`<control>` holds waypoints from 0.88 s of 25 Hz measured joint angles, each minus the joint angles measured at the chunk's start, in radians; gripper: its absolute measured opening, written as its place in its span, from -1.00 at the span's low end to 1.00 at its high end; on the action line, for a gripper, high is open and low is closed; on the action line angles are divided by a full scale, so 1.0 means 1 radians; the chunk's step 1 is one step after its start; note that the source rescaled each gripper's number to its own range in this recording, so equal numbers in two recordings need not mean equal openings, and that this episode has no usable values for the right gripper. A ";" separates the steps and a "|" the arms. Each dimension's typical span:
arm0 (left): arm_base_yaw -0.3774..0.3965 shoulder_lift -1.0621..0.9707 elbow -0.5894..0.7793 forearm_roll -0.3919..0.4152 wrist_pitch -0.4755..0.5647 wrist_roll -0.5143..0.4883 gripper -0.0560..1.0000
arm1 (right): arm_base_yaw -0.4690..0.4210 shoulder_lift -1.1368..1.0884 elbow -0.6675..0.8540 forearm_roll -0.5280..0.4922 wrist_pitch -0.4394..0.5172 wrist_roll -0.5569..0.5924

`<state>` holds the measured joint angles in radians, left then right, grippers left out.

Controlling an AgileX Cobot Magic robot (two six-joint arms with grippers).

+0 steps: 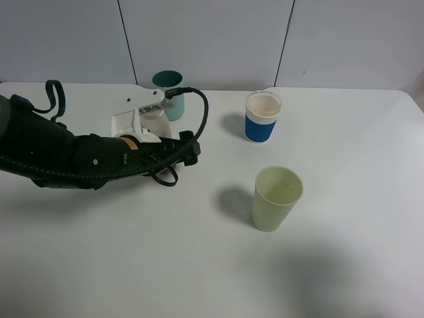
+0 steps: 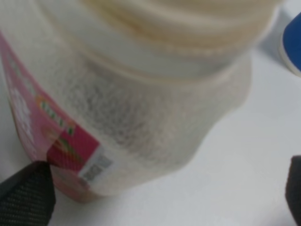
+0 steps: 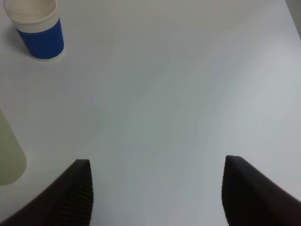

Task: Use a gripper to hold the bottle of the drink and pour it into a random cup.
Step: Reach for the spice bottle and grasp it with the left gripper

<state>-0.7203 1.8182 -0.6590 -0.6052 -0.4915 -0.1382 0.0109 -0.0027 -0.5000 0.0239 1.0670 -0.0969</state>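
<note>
Bottle (image 2: 141, 117) sits inside the wide-open left hand (image 2: 157, 193), not gripped.
It rests on the counter (image 2: 244, 179), pinkish-red label (image 2: 70, 143) showing, contents lost in blur. Teal cup (image 1: 168, 81) stands just behind the hand; white blue-sleeved cup (image 1: 263, 116) and pale green cup (image 1: 277, 197), its inside empty, stand further right. Right hand (image 3: 155, 193) gapes wide above the counter.

place: lab test bench | cues: bare white table (image 1: 371, 265), grey wall panels (image 1: 205, 40)
</note>
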 joint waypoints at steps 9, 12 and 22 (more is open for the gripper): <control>0.000 0.000 0.000 -0.035 -0.001 0.012 1.00 | 0.000 0.000 0.000 0.000 0.000 0.000; 0.000 0.000 0.000 -0.103 -0.014 0.051 1.00 | 0.000 0.000 0.000 0.000 0.000 0.000; 0.000 0.000 0.000 -0.294 -0.103 0.138 1.00 | 0.000 0.000 0.000 0.000 0.000 0.000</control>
<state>-0.7203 1.8182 -0.6590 -0.8988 -0.5945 0.0000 0.0109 -0.0027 -0.5000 0.0239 1.0670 -0.0969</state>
